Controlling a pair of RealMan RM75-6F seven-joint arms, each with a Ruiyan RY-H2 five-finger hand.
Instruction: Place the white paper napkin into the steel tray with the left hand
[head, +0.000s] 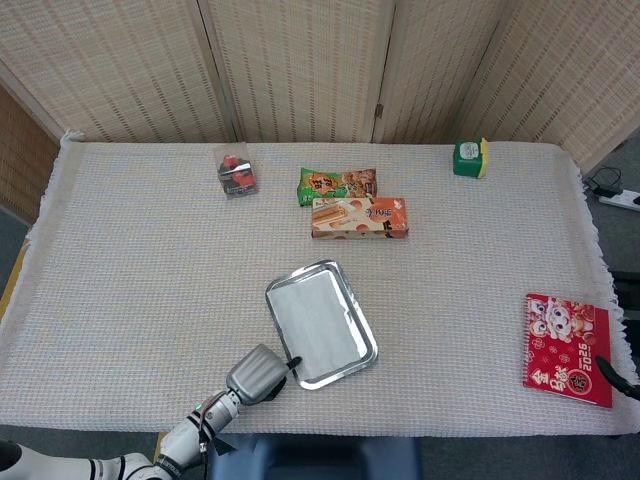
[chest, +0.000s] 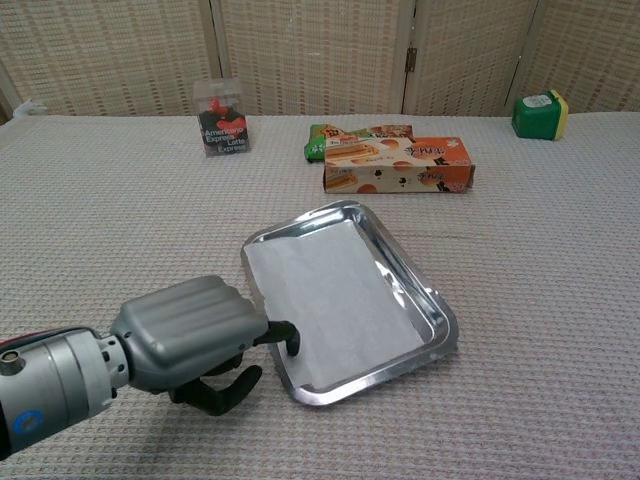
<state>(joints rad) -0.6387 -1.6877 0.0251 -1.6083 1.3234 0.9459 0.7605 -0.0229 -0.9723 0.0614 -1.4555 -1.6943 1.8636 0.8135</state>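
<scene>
The white paper napkin (head: 318, 320) (chest: 335, 300) lies flat inside the steel tray (head: 362, 323) (chest: 421, 288) near the table's front middle. My left hand (head: 259, 373) (chest: 195, 335) sits just off the tray's near-left corner. Its dark fingertip (chest: 288, 338) touches the tray's left rim, and the other fingers curl under with nothing held. Only a dark finger of my right hand shows, at the head view's right edge.
An orange snack box (head: 359, 217) (chest: 398, 165) and a green snack packet (head: 337, 184) lie beyond the tray. A small clear box (head: 237, 173) (chest: 224, 130) stands at the back left, a green container (head: 470, 158) (chest: 540, 114) at the back right. A red calendar (head: 567, 347) lies at the right edge.
</scene>
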